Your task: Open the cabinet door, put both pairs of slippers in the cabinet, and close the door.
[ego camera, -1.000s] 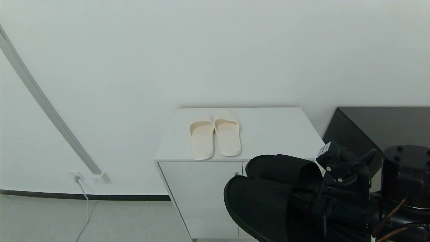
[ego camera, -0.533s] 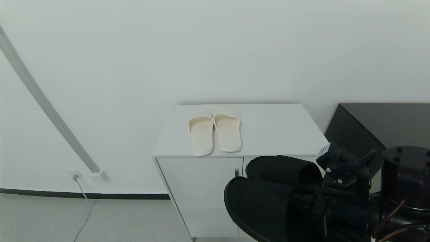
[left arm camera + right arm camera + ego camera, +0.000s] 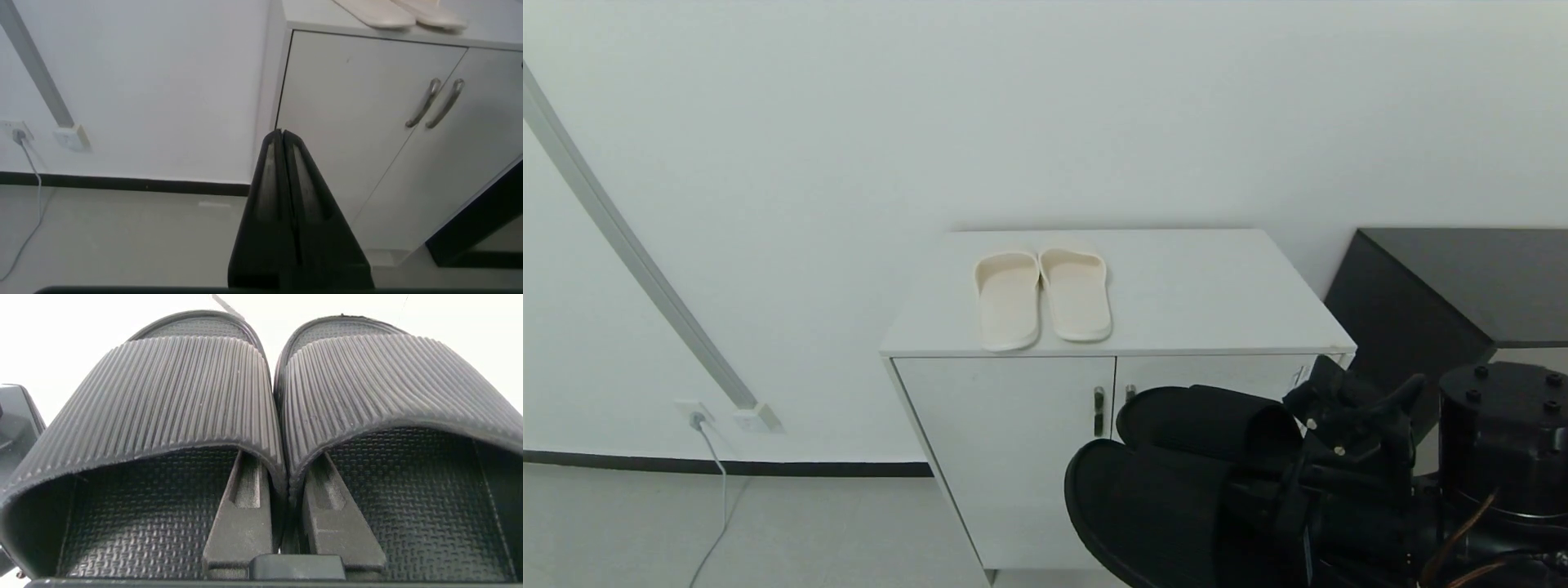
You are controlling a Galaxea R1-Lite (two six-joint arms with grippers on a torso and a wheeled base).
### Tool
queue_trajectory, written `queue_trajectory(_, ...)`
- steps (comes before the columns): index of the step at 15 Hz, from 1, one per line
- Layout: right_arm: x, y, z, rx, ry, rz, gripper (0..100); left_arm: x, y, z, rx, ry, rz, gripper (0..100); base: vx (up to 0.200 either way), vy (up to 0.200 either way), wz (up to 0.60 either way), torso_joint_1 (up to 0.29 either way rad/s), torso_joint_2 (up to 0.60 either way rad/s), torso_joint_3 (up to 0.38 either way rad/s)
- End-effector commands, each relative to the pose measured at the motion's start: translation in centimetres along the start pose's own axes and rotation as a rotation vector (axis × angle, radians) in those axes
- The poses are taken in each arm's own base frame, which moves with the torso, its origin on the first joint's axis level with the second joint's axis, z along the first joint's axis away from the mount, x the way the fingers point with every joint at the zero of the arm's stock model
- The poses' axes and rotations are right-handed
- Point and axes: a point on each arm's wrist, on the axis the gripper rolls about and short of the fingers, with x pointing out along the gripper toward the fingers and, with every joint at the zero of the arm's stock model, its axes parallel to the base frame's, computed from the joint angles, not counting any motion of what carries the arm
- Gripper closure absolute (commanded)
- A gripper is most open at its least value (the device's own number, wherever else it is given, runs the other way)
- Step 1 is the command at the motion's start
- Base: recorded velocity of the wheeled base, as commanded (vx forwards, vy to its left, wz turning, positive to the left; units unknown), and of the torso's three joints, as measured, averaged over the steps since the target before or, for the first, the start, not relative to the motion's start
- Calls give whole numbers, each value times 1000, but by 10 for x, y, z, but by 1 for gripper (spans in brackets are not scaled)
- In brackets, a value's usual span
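Gripping the black slippers (image 3: 1176,469) as a pair, the right gripper (image 3: 282,474) has one finger inside each shoe and pinches their adjoining sides together, at the near right in front of the cabinet (image 3: 1217,294). Both cabinet doors are shut (the two handles (image 3: 1098,411) sit side by side at the middle). The cream slippers (image 3: 1041,296) lie together on its top, left of centre. The left gripper (image 3: 282,143) is empty, fingers pressed together, facing the left door. A black table (image 3: 1486,278) stands to the right.
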Motion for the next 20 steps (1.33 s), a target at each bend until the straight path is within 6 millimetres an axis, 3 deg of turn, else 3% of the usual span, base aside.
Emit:
queue_trajectory(1,1,0,-3,-1,14,3,100,0,0,0,-2,2,0,0,0,0,0,-222,520,290)
queue_trajectory(20,-2,1,-13,-22,46,4,100,0,0,0,3,0,0,0,0,0,0,-186,514,319)
